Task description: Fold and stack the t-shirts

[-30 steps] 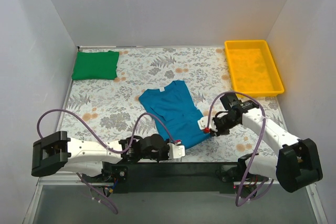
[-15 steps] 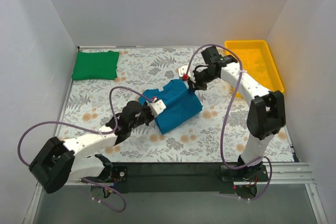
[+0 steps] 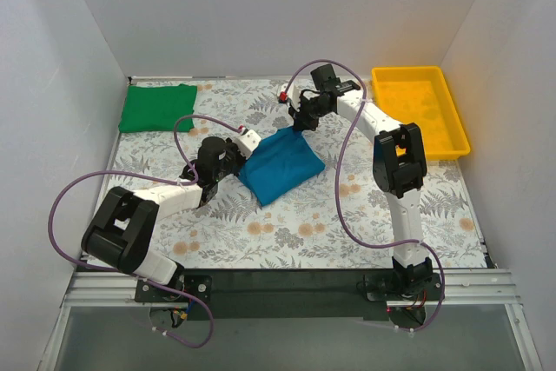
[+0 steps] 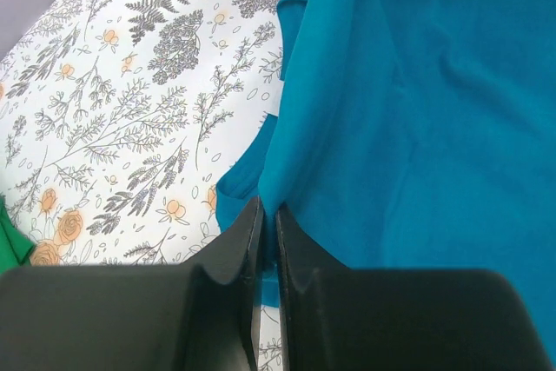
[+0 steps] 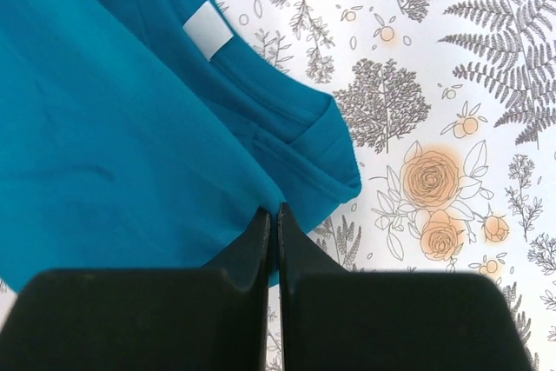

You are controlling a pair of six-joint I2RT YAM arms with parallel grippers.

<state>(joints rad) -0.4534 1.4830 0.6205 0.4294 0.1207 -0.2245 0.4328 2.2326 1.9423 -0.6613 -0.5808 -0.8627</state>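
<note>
The left hand [image 4: 265, 219] is pinching a thin edge of the teal-blue t-shirt [image 3: 282, 167], its fingers pressed together on the cloth. The right hand [image 5: 273, 215] is doing the same on another edge. Between the two hands the shirt is lying doubled over on the desk [image 3: 347, 215], apparently in the middle of a hem-to-collar fold. The white neck label [image 5: 207, 30] is showing ahead and to the left of the right hand's fingertips, so the collar is close to that hand. Ahead and to the right of the left hand, the cloth is spreading out in soft creases.

To finish this fold well, the two hands probably need to be coming down together and level, so that the carried edge is landing square with the collar rather than skewed. The right hand looks nearer the far side than the left, so the left may need to be reaching a little further before letting go. Cotton this soft is likely to slump and bunch if one hand is releasing first. Both should be opening only once the edge is resting flat.

The green t-shirt [image 3: 158, 108] is sitting folded well beyond and to the left of the left hand, seemingly awaiting the stack. The yellow tray [image 3: 452, 128] is lying off to the right of the right hand, apart from both shirts.
</note>
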